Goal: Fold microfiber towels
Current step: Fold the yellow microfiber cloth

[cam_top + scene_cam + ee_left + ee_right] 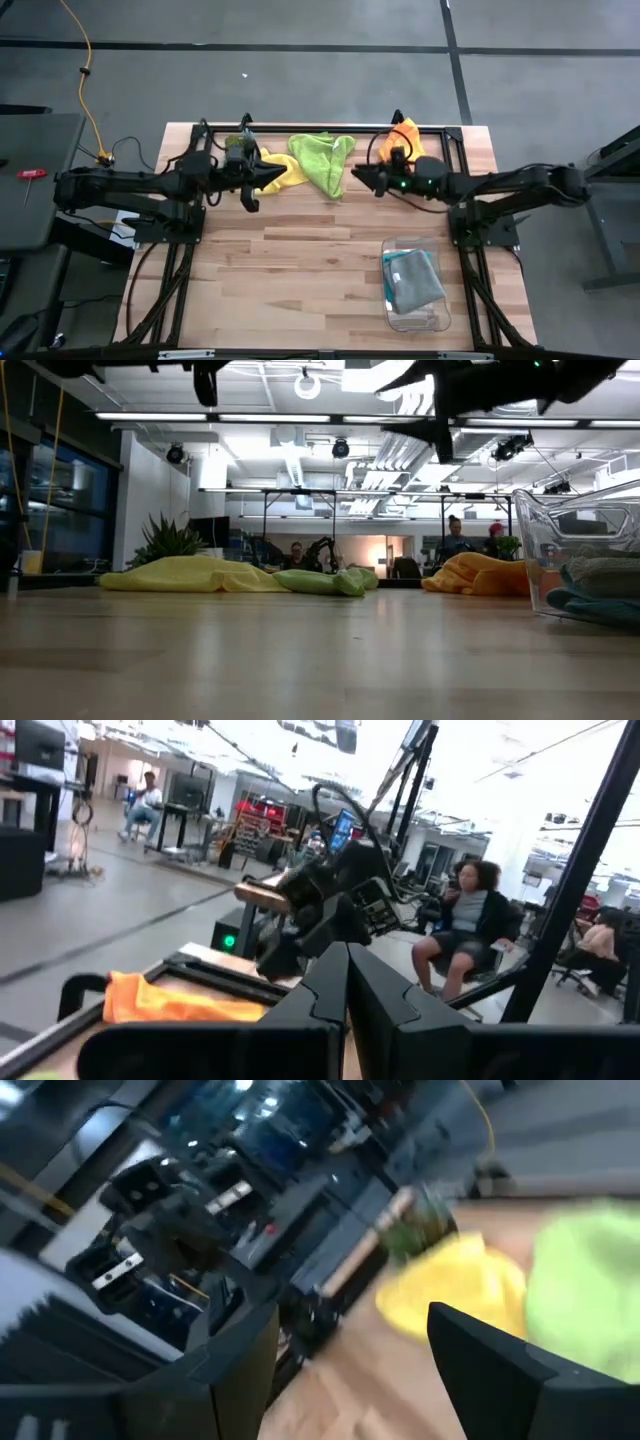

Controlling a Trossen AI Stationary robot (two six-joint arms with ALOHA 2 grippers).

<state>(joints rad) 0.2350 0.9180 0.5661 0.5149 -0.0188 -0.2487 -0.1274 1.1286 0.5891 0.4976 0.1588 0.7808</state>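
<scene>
— Do we find any writing, brand or label to read?

— None that we can make out on the cloths, the arms or the bin.

— Where do the towels lie against the jaws?

— Along the far edge of the counter (300,260). The yellow towel (283,172) lies just past the left gripper (268,177), whose tip hangs above the cloth's near edge; its jaws are pressed together and hold nothing. The lime green towel (322,160) is spread between the two grippers, touching the yellow one. The right gripper (358,177) points at the green towel's edge from the other side, raised off the counter in the low view, jaws standing well apart with nothing between them — its wrist view shows the yellow and green cloths ahead of the gap. The orange towel (408,135) is bunched at the far right corner, behind the right arm's wrist.

— And the count?

— We count five towels: three loose — one yellow, one lime green, one orange — and two lying in the clear plastic bin (437,312) on the near right of the counter, a grey towel (418,277) over a teal towel (396,262). One bin, two arms. A small dark-green plant-like clump (236,146) sits beside the yellow towel by the left arm. In the room beyond the counter, we see several people seated.
</scene>
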